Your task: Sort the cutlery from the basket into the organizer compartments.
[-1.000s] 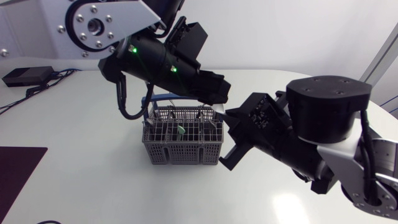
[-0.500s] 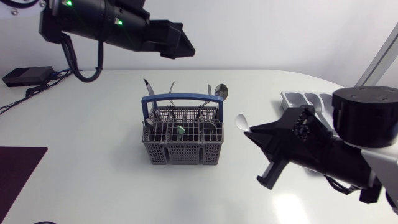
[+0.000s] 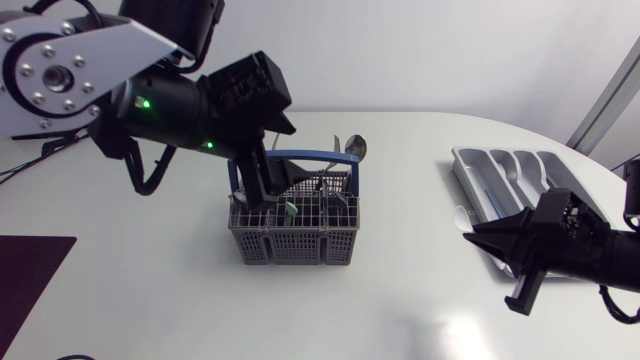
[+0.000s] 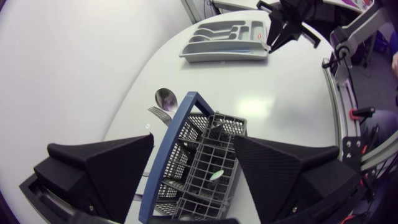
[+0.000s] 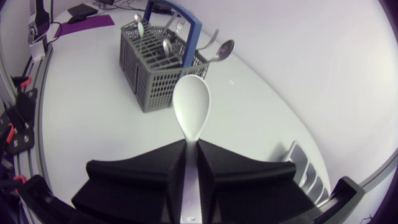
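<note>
The grey cutlery basket (image 3: 293,238) is being carried by the white table (image 3: 150,300) near its middle, with its blue handle (image 3: 300,157) standing upright. The left claw (image 3: 275,185) is being held directly over the basket with its jaws spread wide. In the left wrist view its two broad fingers (image 4: 106,165) are being kept on either side of the basket (image 4: 208,162) and the handle (image 4: 174,140), and nothing is being gripped between them.

A metal spoon (image 3: 354,148) and a fork (image 4: 159,113) are being propped at the basket's far right corner, leaning outward past the rim. A small green-tipped piece (image 3: 289,209) is being kept upright in one of the middle compartments; its kind cannot be told.

The pale organizer tray (image 3: 520,165) is being carried at the right side of the table, well apart from the basket. The right claw (image 3: 472,236) is being held just beside the tray's near left edge. In the right wrist view this claw (image 5: 191,149) is being closed narrowly on the handle of a white spoon (image 5: 191,106). The spoon's bowl is being pointed ahead of the fingertips towards the basket (image 5: 155,74), and the tray (image 5: 305,171) is being shown just beside the claw.
</note>
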### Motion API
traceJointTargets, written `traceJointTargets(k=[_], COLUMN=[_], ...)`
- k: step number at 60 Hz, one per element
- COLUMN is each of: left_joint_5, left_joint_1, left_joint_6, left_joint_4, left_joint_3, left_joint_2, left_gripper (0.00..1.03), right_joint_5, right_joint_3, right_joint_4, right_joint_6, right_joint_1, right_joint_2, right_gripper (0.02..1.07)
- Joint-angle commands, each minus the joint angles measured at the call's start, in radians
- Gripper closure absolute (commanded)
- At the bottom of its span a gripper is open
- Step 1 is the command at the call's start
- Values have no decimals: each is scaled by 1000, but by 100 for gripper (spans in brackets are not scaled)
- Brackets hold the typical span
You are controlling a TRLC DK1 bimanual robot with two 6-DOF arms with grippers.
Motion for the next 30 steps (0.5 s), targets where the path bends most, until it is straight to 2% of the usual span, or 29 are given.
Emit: traceJointTargets(k=[1, 11, 30], left_joint_5=[-33, -34, -36], left_joint_1=[-18, -24, -13], left_joint_6=[100, 250, 378], left_joint_4=[22, 45, 46], left_joint_3=[-38, -102, -128], left_joint_2=[-13, -48, -41], left_gripper=[14, 11, 11], right_joint_5=[-49, -92, -80], right_joint_3=[32, 106, 366], right_joint_4=[-48, -162, -371], right_joint_6=[-195, -486, -912], right_joint_1=[-108, -286, -538], right_joint_2=[79, 252, 573], right_gripper=[97, 97, 97])
